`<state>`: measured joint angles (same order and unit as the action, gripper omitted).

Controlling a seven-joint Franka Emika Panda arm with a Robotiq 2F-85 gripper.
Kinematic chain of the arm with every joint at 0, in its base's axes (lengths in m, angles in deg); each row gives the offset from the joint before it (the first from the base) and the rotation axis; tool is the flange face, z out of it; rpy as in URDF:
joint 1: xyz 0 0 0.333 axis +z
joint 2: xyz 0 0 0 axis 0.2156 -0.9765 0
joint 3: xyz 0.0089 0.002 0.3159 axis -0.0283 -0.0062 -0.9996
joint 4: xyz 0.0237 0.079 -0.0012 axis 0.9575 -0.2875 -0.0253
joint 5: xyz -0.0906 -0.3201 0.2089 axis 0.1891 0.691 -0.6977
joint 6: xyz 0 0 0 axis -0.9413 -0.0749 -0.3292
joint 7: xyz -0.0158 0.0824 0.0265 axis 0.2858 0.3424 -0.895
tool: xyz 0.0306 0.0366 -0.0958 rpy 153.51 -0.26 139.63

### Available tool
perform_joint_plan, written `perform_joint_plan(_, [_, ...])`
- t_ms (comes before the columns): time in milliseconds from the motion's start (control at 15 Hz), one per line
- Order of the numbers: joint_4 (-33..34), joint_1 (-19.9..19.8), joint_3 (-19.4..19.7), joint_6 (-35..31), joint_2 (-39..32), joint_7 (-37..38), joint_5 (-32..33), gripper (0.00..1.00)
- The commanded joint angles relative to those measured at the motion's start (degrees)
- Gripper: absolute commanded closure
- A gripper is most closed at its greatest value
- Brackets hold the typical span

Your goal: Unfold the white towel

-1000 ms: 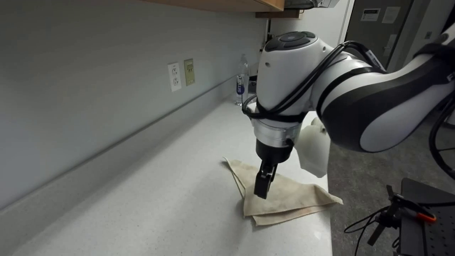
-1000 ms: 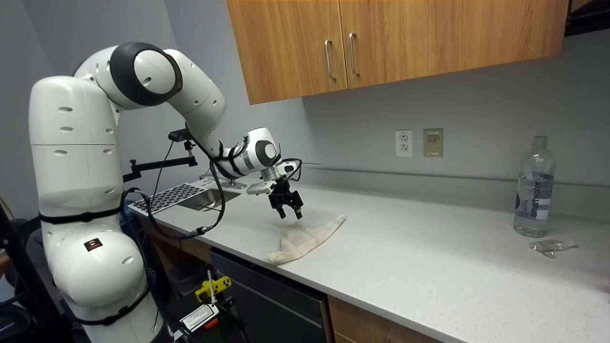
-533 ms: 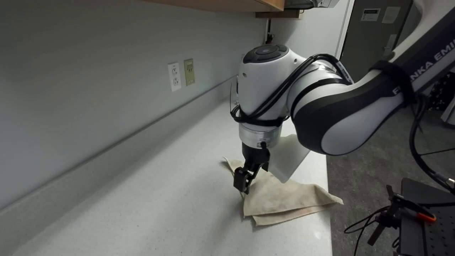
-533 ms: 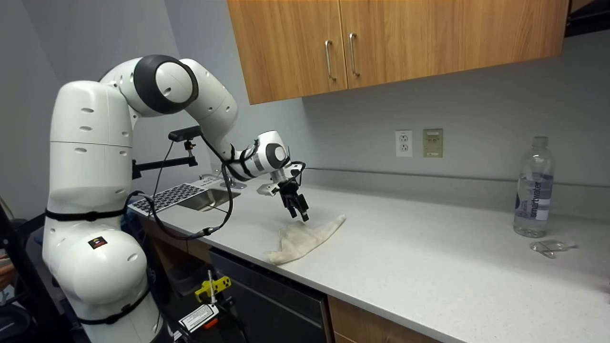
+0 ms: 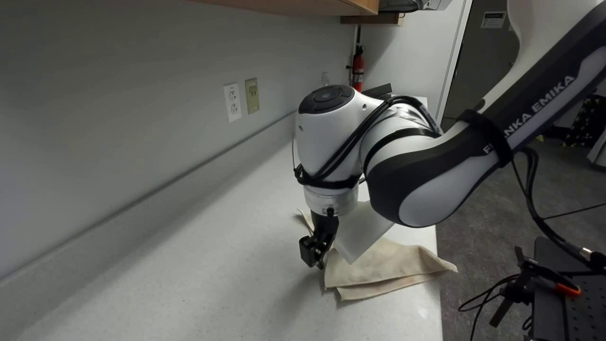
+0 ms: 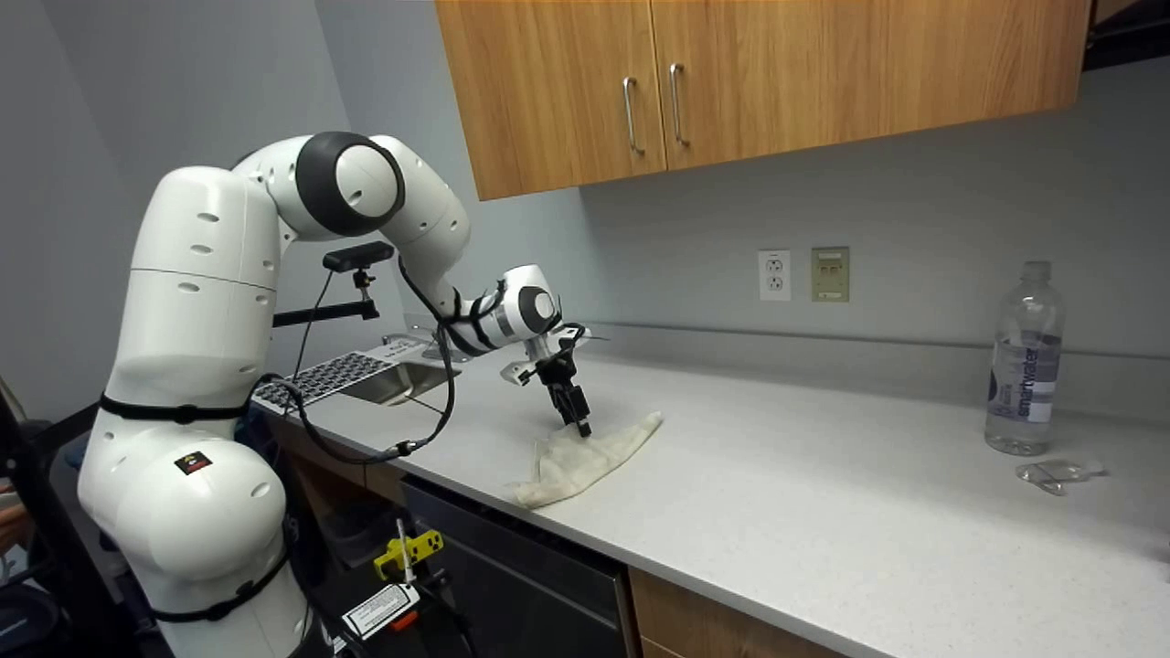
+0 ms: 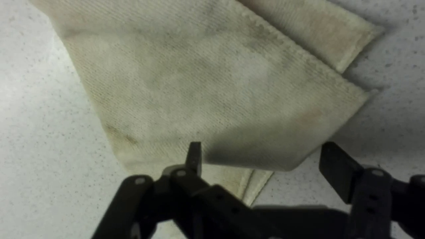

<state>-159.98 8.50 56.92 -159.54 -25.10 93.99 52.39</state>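
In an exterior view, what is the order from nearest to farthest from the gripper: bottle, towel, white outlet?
1. Towel, just below the gripper.
2. White outlet, on the wall, toward the picture's right.
3. Bottle, standing at the picture's far right.

Arm [image 6: 174,347]: glossy white shell, rounded segments, oval recesses. 2 black straps [image 6: 187,414] round the lower links; dark cable loop [image 5: 555,234] with a metallic plug [image 5: 586,252]. Elbow: dark grey band [image 6: 320,187] about a white disc [image 6: 367,181]. Low down, small black square label [image 6: 193,462], red touches, print too small to read. Forearm: dark stripe [image 5: 558,71], pale lettering [image 5: 552,93], "F" and "NKA EMIKA" readable either side of another black strap [image 5: 487,132]. Wrist: white housing [image 5: 316,142], dark round button pad [image 5: 326,99] on top, several black cables [image 5: 349,144] bound to it; silver collar [image 5: 326,200] beneath, flat white panel [image 5: 362,234] just beside. Gripper [image 7: 264,159]: matt black, 2 fingers [image 7: 338,172], jointed linkages, pale screw heads [image 7: 377,173].
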Motion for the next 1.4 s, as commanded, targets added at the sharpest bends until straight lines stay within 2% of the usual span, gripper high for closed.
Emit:
perform_joint_plan(0, [3.2,1.7,1.3,2.8,-1.5,2.0,-0.6,0.40])
perform_joint_plan(467, [4.9,1.9,1.6,4.8,-1.7,3.2,-0.2,0.95])
perform_joint_plan(533, [5.1,2.0,1.6,5.0,-1.7,3.3,-0.1,0.99])
perform_joint_plan(867, [4.5,2.4,1.9,6.0,-0.4,2.3,2.0,0.99])
perform_joint_plan(1333, [0.7,0.5,1.0,13.1,3.2,-11.7,5.2,0.99])
